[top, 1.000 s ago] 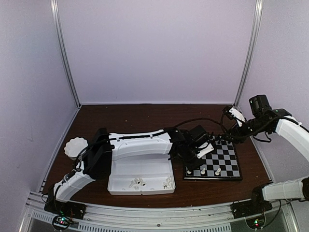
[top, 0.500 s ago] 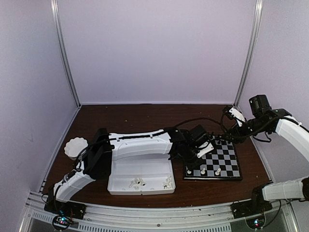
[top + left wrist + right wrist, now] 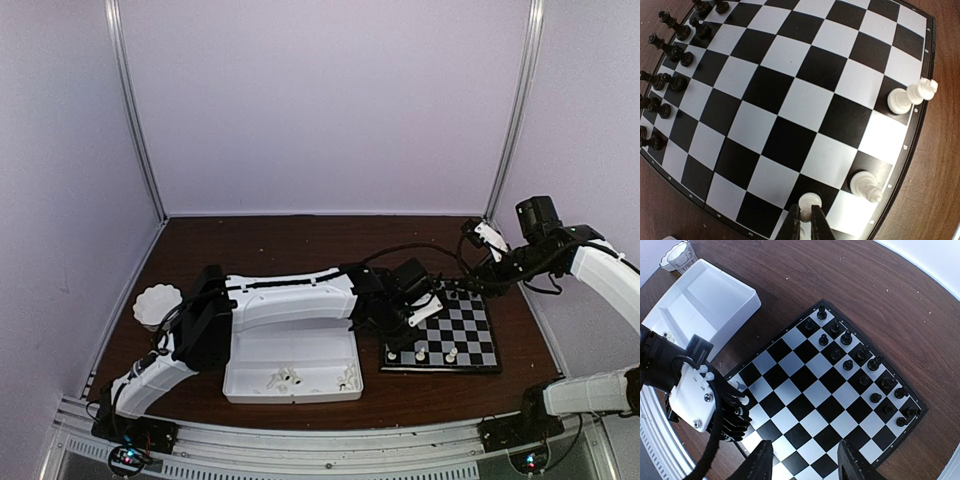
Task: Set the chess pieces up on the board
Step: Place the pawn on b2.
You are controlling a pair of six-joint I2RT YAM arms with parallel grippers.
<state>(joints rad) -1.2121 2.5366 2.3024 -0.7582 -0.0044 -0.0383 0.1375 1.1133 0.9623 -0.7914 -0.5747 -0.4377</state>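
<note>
Your left gripper [image 3: 805,221] has its thin tips pinched almost together on a white pawn [image 3: 810,199], by the head, with the round base showing just past them. That pawn stands on a black square of the board [image 3: 790,102], one row in from the rim where two other white pieces [image 3: 866,184] stand. The black pieces [image 3: 675,52] line the opposite side.

Treat it as feather-light, hard and slick. With such a narrow foot, I'd expect any sideways drag to tip it, so let go cleanly and lift straight off. For the next one, take the waist just under the head, not the head itself, which would likely squirt out.

Your right gripper [image 3: 805,464] hangs over the board's near side with its fingers partly open and nothing between them.

Further out, the white tray [image 3: 300,350] sits just beside the board, and more loose chessmen [image 3: 285,378] lie toppled along its near wall. Those will need righting as you pick.
</note>
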